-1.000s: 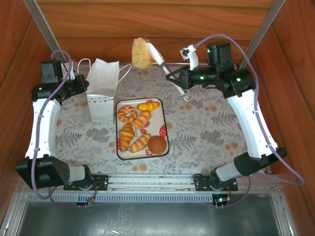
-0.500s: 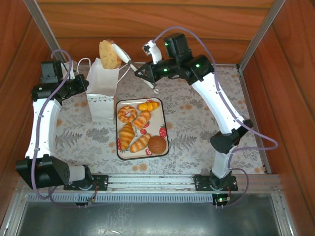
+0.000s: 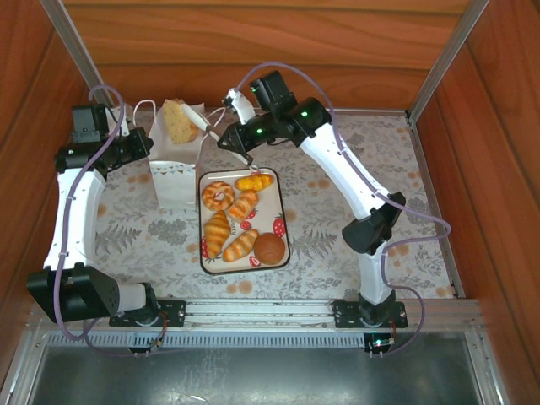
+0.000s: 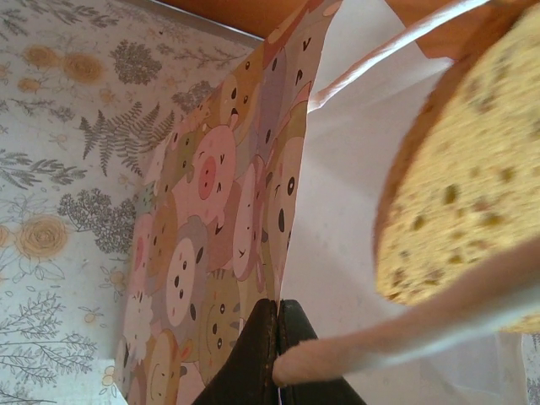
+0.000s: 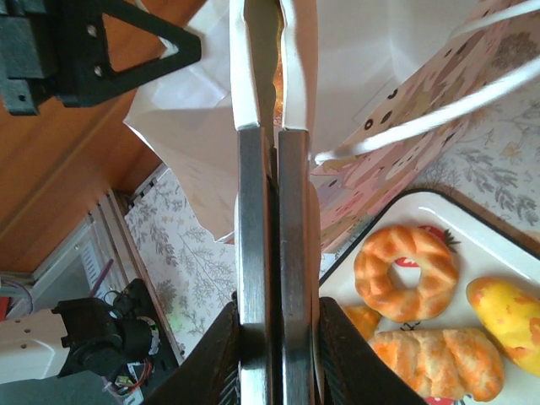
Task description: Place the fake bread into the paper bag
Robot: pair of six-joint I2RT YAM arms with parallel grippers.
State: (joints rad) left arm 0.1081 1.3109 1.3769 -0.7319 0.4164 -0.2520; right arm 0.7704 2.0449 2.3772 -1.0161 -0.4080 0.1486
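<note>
my right gripper (image 5: 265, 34) is closed on tongs holding a brown slice (image 5: 276, 84), their white tips over the open paper bag (image 5: 363, 51). the bag's cord handle (image 5: 422, 118) loops off to the right. lower right, a ring doughnut (image 5: 405, 266) lies on the tray (image 5: 489, 245), just beside a twisted roll (image 5: 439, 363).

A small white paper gift bag (image 3: 171, 181) with pinkish cartoon-print sides is standing upright and open, a speckled golden-brown toy bread slice (image 3: 177, 121) is hanging tilted over its mouth, and six golden-brown toy pastries (image 3: 242, 207) are lying clustered just beside it.
</note>
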